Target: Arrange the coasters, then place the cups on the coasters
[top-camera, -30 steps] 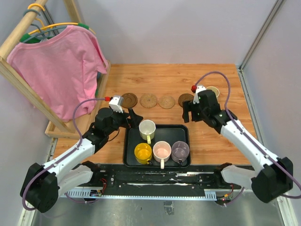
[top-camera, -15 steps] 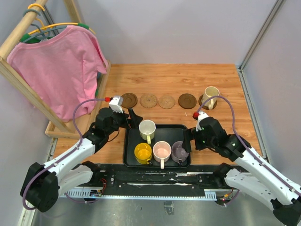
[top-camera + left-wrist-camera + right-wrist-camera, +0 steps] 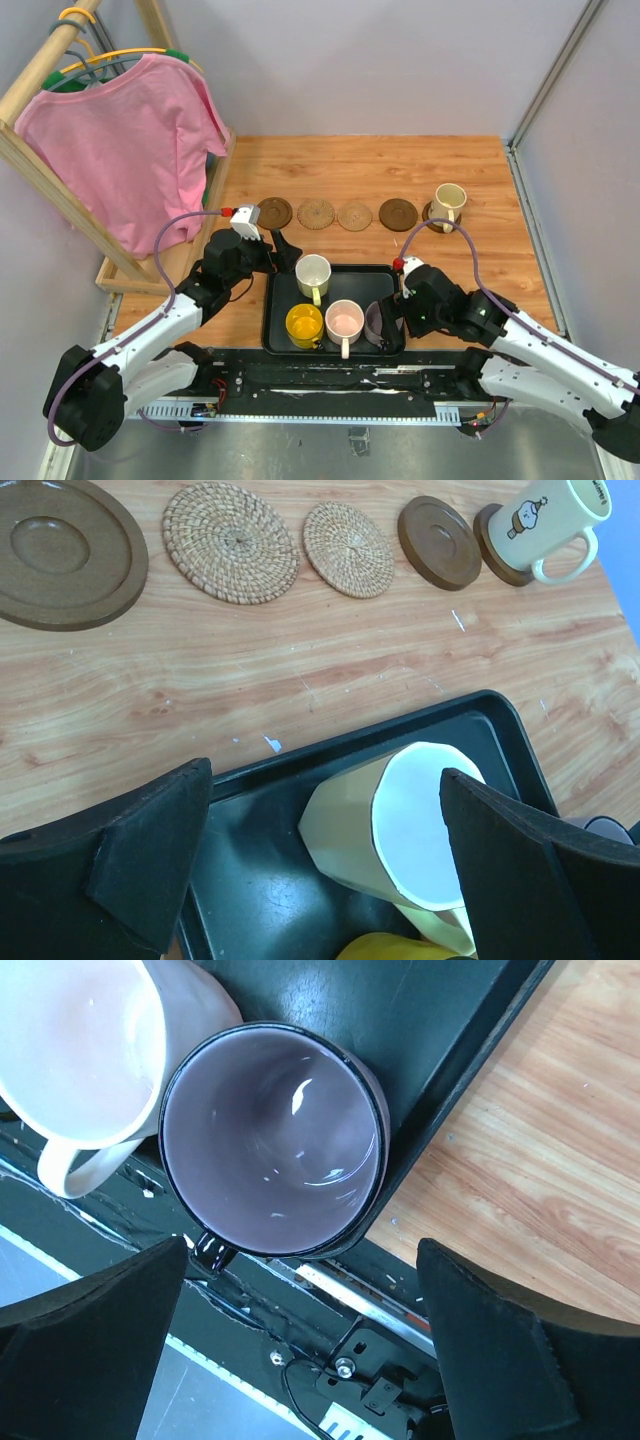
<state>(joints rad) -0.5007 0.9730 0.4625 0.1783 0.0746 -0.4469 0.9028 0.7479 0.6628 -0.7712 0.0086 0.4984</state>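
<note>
Coasters (image 3: 316, 213): five in a row across the table (image 3: 480, 270), the rightmost under the cream cup (image 3: 449, 203). White cup (image 3: 313, 273), yellow cup (image 3: 304, 324), pink cup (image 3: 344, 321) and purple cup (image 3: 270, 1140) stood in the tray (image 3: 360, 283). Left gripper (image 3: 325, 775) hung to the left of the white cup, spread wide, holding nothing. Right gripper (image 3: 300, 1260) hung over the purple cup, likewise wide and empty.
</note>
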